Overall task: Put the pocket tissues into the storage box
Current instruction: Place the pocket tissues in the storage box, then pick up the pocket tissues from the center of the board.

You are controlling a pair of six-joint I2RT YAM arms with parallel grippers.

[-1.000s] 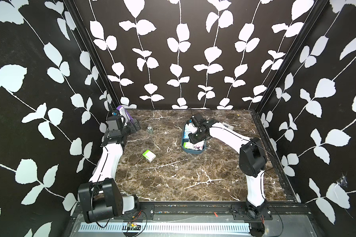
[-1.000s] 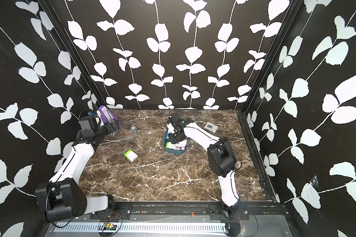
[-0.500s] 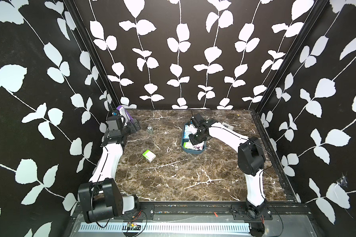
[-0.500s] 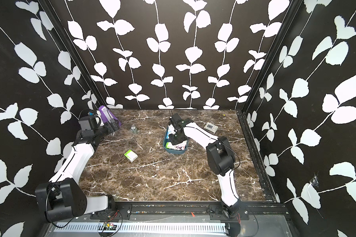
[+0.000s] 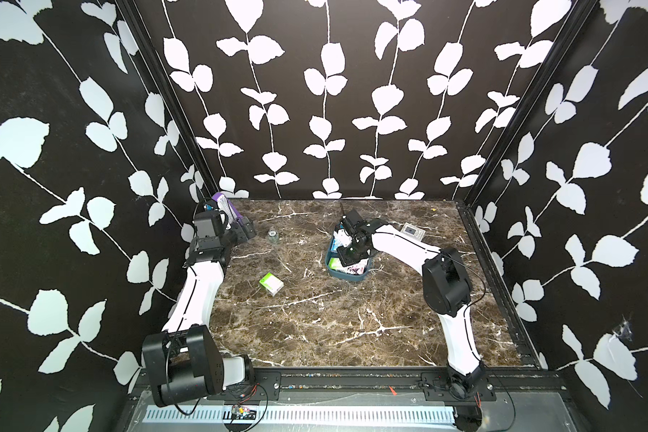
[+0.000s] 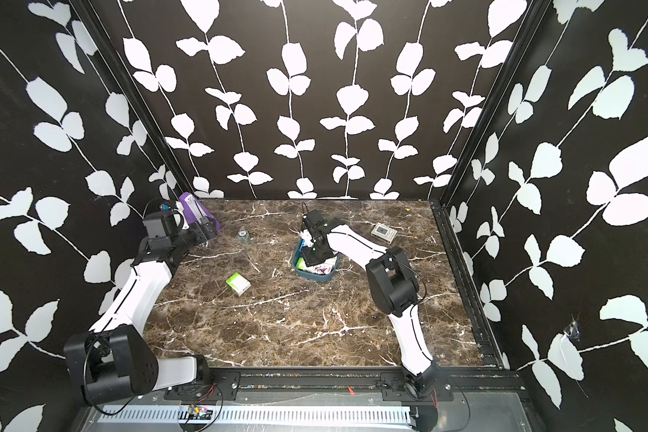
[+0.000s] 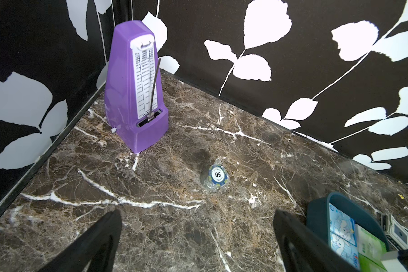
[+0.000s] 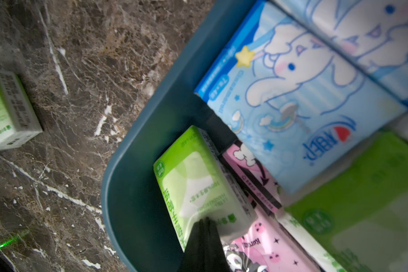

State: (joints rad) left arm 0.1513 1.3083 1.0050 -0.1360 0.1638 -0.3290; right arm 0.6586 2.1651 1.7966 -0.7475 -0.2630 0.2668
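One pocket tissue pack (image 5: 271, 283) lies outside the storage box (image 5: 347, 276), well apart from the right gripper (image 8: 204, 222), whose jaws have just closed empty, tips touching a boxed green pack (image 8: 198, 188); that loose pack likely comes next.

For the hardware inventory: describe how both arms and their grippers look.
Both the left arm and right arm have white link shells with a thin dark seam, bulky black joints and thin black cables. The left gripper and right gripper have slim black tapered fingers.
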